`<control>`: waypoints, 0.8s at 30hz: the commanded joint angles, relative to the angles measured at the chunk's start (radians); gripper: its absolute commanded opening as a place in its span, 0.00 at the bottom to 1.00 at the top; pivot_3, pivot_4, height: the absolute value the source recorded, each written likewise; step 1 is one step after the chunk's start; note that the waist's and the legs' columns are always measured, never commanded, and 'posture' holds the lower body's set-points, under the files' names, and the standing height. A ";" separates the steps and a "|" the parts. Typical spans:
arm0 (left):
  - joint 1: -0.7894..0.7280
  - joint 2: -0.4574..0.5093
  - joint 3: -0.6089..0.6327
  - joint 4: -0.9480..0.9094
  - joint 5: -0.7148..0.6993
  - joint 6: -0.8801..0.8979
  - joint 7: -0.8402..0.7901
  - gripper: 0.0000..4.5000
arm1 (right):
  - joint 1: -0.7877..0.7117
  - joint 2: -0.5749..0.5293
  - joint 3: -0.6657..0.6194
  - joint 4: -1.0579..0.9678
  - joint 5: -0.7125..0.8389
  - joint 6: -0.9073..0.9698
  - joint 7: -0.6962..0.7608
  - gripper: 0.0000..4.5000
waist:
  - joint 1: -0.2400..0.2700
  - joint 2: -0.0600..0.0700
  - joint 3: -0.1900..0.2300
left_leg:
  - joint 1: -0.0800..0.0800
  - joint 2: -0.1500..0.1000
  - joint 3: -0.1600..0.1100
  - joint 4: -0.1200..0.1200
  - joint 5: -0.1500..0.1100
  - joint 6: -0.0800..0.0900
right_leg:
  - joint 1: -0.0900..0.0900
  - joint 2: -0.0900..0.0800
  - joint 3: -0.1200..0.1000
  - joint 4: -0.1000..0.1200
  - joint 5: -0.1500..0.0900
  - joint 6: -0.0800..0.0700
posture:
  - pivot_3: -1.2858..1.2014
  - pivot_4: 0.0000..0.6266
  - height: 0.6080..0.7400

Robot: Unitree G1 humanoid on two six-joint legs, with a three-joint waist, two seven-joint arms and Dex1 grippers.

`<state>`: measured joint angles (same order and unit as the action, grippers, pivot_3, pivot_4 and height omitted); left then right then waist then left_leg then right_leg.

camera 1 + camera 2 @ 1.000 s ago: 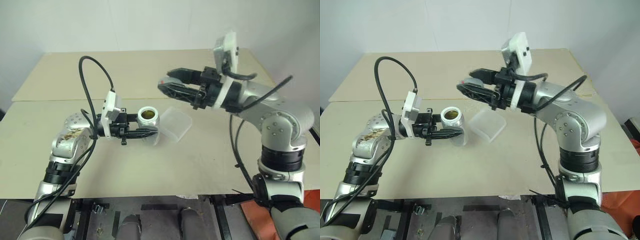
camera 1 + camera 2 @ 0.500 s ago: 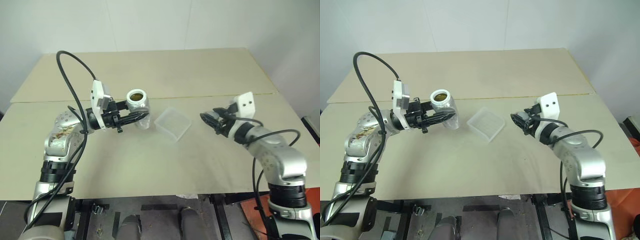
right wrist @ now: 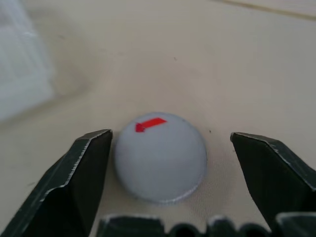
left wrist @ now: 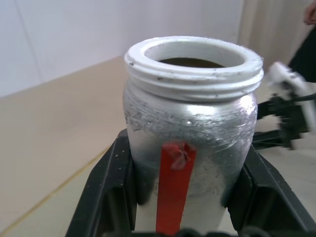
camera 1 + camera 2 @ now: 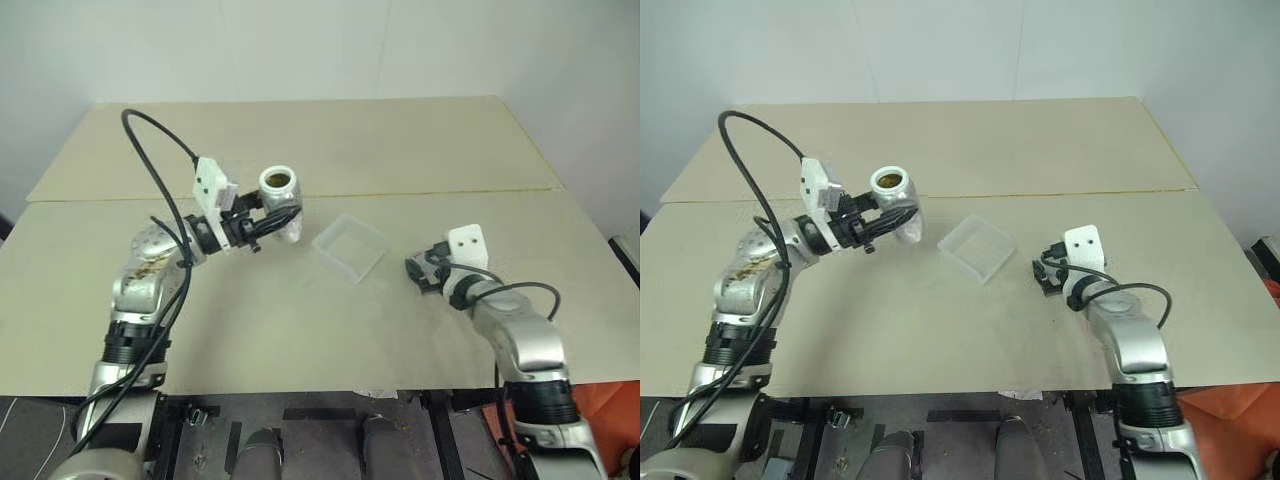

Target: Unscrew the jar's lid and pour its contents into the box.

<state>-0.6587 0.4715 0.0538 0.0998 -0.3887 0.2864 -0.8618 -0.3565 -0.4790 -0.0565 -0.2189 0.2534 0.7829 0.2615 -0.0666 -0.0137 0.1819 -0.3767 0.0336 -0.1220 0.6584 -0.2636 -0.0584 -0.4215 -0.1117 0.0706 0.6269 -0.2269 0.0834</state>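
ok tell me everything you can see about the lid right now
The lid is a round, flat, pale grey cap, plastic by its look, with a small red arrow-like mark on top. It is off the jar and lies top up on the beige table, right of the clear box. The right gripper is around it with its two black fingers spread open, a gap showing on both sides, so neither presses on it.

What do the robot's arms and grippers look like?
Both arms are silver metal with black joint rings and looping black cables. The left gripper and right gripper each have two black fingers, with a white camera block at each wrist.
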 commanded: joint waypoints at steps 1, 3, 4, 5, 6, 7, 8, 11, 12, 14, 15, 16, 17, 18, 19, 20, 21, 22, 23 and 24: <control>-0.073 -0.010 -0.035 0.071 0.159 -0.160 0.124 0.43 | -0.035 -0.092 -0.089 -0.179 0.154 0.160 0.133 0.99 | 0.002 0.000 0.000 | 0.000 0.000 0.000 0.000 0.000 0.000 | 0.000 0.000 0.000 0.000 0.000 0.000 | 0.52 0.24 1.00; -0.107 -0.020 -0.080 0.166 0.282 -0.282 0.204 0.43 | -0.073 -0.143 -0.123 -0.220 0.257 0.287 0.200 0.99 | 0.003 0.000 0.000 | 0.001 0.000 0.000 0.000 0.000 0.000 | 0.001 0.000 0.000 0.000 0.000 0.000 | 0.52 0.24 1.00; -0.130 -0.023 -0.112 0.232 0.363 -0.368 0.266 0.43 | -0.092 -0.164 -0.140 -0.231 0.309 0.338 0.231 0.99 | 0.003 0.000 0.000 | 0.002 0.000 0.000 0.000 0.000 0.000 | 0.002 0.000 0.000 0.000 0.000 0.000 | 0.52 0.24 1.00; -0.156 -0.022 -0.147 0.297 0.445 -0.456 0.331 0.43 | -0.110 -0.177 -0.159 -0.234 0.358 0.375 0.260 0.99 | 0.005 0.000 0.000 | 0.003 0.000 0.000 0.000 0.000 0.000 | 0.003 0.000 0.000 -0.001 0.000 0.000 | 0.52 0.24 1.00; -0.204 -0.005 -0.223 0.389 0.596 -0.582 0.454 0.43 | -0.135 -0.195 -0.179 -0.237 0.412 0.413 0.296 0.99 | 0.007 0.000 0.000 | 0.003 0.000 0.000 0.000 0.000 0.000 | 0.003 0.000 0.000 -0.001 0.000 0.000 | 0.52 0.24 1.00; -0.255 0.015 -0.298 0.469 0.741 -0.692 0.578 0.43 | -0.155 -0.208 -0.193 -0.238 0.452 0.437 0.319 0.99 | 0.010 0.000 0.000 | 0.003 0.000 0.000 0.000 0.000 0.000 | 0.003 0.000 0.000 -0.001 0.000 0.000 | 0.52 0.24 1.00; -0.313 0.029 -0.374 0.545 0.876 -0.775 0.709 0.43 | -0.176 -0.222 -0.201 -0.235 0.485 0.459 0.339 0.99 | 0.014 -0.001 0.000 | 0.003 0.000 0.000 0.000 0.000 0.000 | 0.003 0.000 0.000 -0.002 0.000 0.000 | 0.52 0.24 1.00; -0.466 0.011 -0.526 0.734 1.123 -0.866 1.042 0.43 | -0.211 -0.258 -0.199 -0.231 0.534 0.486 0.368 0.99 | 0.027 -0.001 0.001 | -0.002 -0.001 0.000 0.001 0.000 0.000 | 0.001 0.000 0.000 -0.003 0.001 0.001 | 0.52 0.24 1.00; -0.500 0.004 -0.562 0.784 1.175 -0.879 1.122 0.43 | -0.215 -0.263 -0.198 -0.230 0.542 0.491 0.369 0.99 | 0.031 -0.001 0.000 | -0.003 -0.002 0.000 0.001 0.000 0.000 | 0.000 -0.001 0.000 -0.002 0.001 0.002 | 0.52 0.24 1.00; -0.581 -0.013 -0.670 0.870 1.318 -0.889 1.306 0.43 | -0.222 -0.275 -0.197 -0.229 0.568 0.492 0.382 0.99 | 0.038 -0.001 0.000 | -0.006 -0.002 0.000 0.002 0.000 0.000 | 0.000 -0.001 -0.001 -0.001 0.002 0.004 | 0.52 0.24 1.00; -0.631 -0.028 -0.771 0.904 1.441 -0.864 1.437 0.43 | -0.222 -0.287 -0.193 -0.234 0.579 0.490 0.396 0.99 | 0.042 -0.001 0.000 | -0.006 -0.003 0.000 0.002 0.000 0.000 | 0.000 -0.002 -0.001 -0.001 0.003 0.004 | 0.52 0.24 1.00; -0.672 -0.046 -0.861 0.938 1.540 -0.853 1.523 0.43 | -0.221 -0.296 -0.187 -0.240 0.585 0.486 0.402 0.99 | 0.047 -0.001 0.001 | -0.007 -0.003 0.000 0.002 0.000 0.000 | -0.001 -0.002 -0.001 -0.001 0.003 0.005 | 0.52 0.24 1.00; -0.701 -0.064 -0.932 0.965 1.613 -0.846 1.598 0.43 | -0.220 -0.302 -0.184 -0.245 0.590 0.484 0.404 0.99 | 0.050 -0.001 0.001 | -0.008 -0.003 0.000 0.002 0.000 0.000 | -0.001 -0.002 -0.001 -0.002 0.003 0.005 | 0.52 0.24 1.00; -0.723 -0.083 -0.995 0.990 1.672 -0.843 1.651 0.43 | -0.219 -0.306 -0.181 -0.249 0.593 0.483 0.403 0.99 | 0.054 -0.001 0.001 | -0.008 -0.003 0.000 0.002 0.000 0.000 | -0.001 -0.002 -0.001 -0.002 0.003 0.005 | 0.52 0.24 1.00; -0.738 -0.099 -1.046 1.014 1.715 -0.846 1.680 0.43 | -0.219 -0.307 -0.180 -0.252 0.595 0.481 0.397 0.99 | 0.056 -0.001 0.001 | -0.008 -0.003 0.000 0.002 0.000 0.000 | -0.001 -0.002 -0.001 -0.002 0.003 0.005 | 0.52 0.24 1.00; -0.746 -0.113 -1.086 1.034 1.749 -0.839 1.719 0.43 | -0.219 -0.306 -0.182 -0.255 0.599 0.481 0.389 0.99 | 0.056 -0.001 0.001 | -0.008 -0.003 0.000 0.002 0.000 0.000 | -0.001 -0.002 -0.001 -0.002 0.003 0.005 | 0.52 0.24 1.00; -0.752 -0.125 -1.109 1.054 1.764 -0.837 1.739 0.43 | -0.220 -0.304 -0.185 -0.257 0.602 0.481 0.381 0.99 | 0.056 -0.001 0.001 | -0.008 -0.003 0.000 0.002 0.000 0.000 | -0.001 -0.002 -0.001 -0.002 0.003 0.005 | 0.52 0.24 1.00; -0.757 -0.138 -1.127 1.075 1.776 -0.821 1.744 0.43 | -0.219 -0.303 -0.193 -0.261 0.608 0.482 0.373 0.99 | 0.053 -0.002 0.001 | -0.009 -0.003 0.000 0.002 0.000 0.000 | -0.002 -0.002 -0.001 -0.002 0.003 0.005 | 0.52 0.24 1.00; -0.760 -0.152 -1.129 1.097 1.773 -0.801 1.744 0.43 | -0.219 -0.300 -0.205 -0.267 0.617 0.484 0.364 0.99 | 0.050 -0.002 0.001 | -0.009 -0.003 0.000 0.002 0.000 -0.001 | -0.003 -0.002 -0.001 -0.001 0.003 0.005 | 0.52 0.24 1.00; -0.763 -0.163 -1.127 1.115 1.767 -0.790 1.737 0.43 | -0.218 -0.298 -0.216 -0.272 0.626 0.486 0.357 0.99 | 0.049 -0.002 0.001 | -0.009 -0.003 0.001 0.002 0.000 -0.001 | -0.004 -0.002 -0.001 -0.001 0.003 0.005 | 0.52 0.24 1.00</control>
<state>-1.3750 0.3056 -1.0813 1.1884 1.3803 -0.5406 0.8545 -0.5637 -0.7718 -0.2228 -0.4521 0.8491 1.2742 0.6297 -0.0172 -0.0152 0.1828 -0.3860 0.0305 -0.1214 0.6605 -0.2633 -0.0591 -0.4254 -0.1137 0.0700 0.6260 -0.2237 0.0888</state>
